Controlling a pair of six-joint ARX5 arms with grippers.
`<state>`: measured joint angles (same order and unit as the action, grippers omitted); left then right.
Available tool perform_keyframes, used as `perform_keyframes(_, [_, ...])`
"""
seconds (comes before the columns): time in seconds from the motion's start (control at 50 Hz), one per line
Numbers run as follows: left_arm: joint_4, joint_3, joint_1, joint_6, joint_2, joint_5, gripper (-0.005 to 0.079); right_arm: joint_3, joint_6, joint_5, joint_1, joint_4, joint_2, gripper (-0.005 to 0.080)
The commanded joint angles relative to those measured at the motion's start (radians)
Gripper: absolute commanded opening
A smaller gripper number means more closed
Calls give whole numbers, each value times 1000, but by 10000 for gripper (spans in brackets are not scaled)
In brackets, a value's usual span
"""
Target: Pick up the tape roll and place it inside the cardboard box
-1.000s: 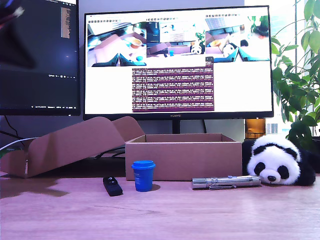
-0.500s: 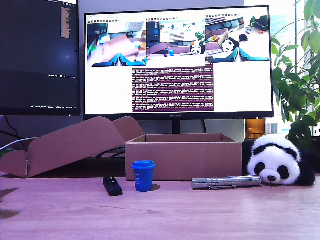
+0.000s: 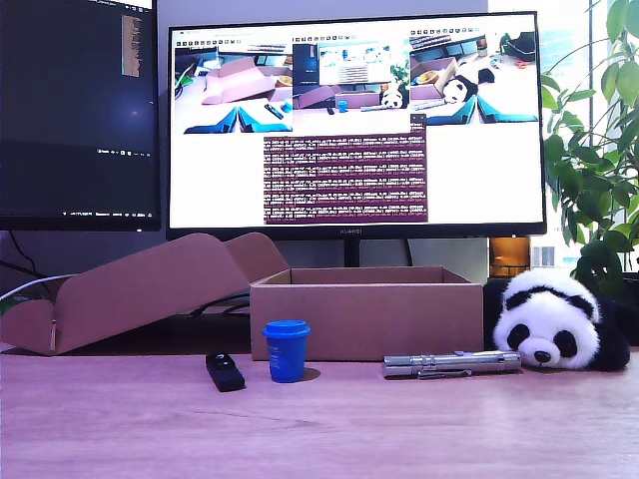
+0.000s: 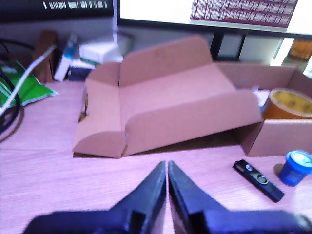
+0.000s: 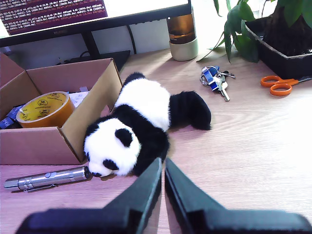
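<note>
From the exterior view, the cardboard box (image 3: 365,312) sits under the monitor (image 3: 354,122), its walls hiding whatever is inside; a blue cup (image 3: 287,350), a black stick-shaped device (image 3: 225,370), a silver flashlight (image 3: 451,363) and a plush panda (image 3: 557,320) line its front, and no arm shows. The first wrist view reveals the tape roll (image 4: 287,103) lying inside the box, behind the slanted cardboard piece (image 4: 163,111); my first gripper (image 4: 167,176) hangs over bare desk, fingers pressed together. The second wrist view shows the tape roll (image 5: 45,109) inside the box too, plus keys (image 5: 214,78) and orange scissors (image 5: 281,84) beyond the panda; my second gripper (image 5: 163,173) is likewise closed on nothing.
</note>
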<state>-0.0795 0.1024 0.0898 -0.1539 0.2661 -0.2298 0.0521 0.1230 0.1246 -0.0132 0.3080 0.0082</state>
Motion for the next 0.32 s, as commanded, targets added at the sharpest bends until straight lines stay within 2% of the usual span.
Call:
perform_keyframes(0.0, [-33,-19,0,-4,-44,9,-22,3,1,4,0,-3,-6,-12])
perform_keyframes(0.3, [-229,-19,0,-12,-242,29,-22,3,1,4,0,-3,-6,-12])
